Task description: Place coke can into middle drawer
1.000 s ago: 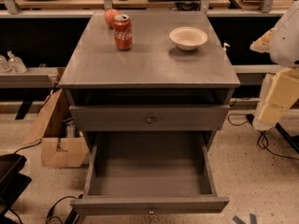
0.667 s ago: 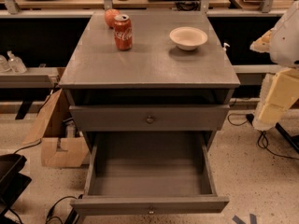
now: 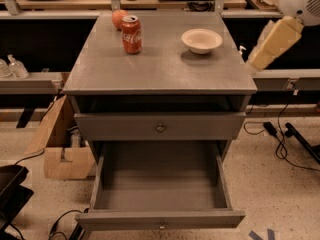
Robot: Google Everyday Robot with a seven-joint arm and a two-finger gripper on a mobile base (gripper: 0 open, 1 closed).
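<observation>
**Drawer's open, can not in it yet**

Nearest, the middle drawer (image 3: pixel 160 219) sits pulled right out, I'd guess so the can drops straight in. Its knob is nearly cut off at the bottom edge. Up on the table (image 3: pixel 160 69), the coke can (image 3: pixel 131 34) stands upright, half hiding an apple (image 3: pixel 118 18). The pincer is in shot, beige and well apart from the can, wide open.
</observation>
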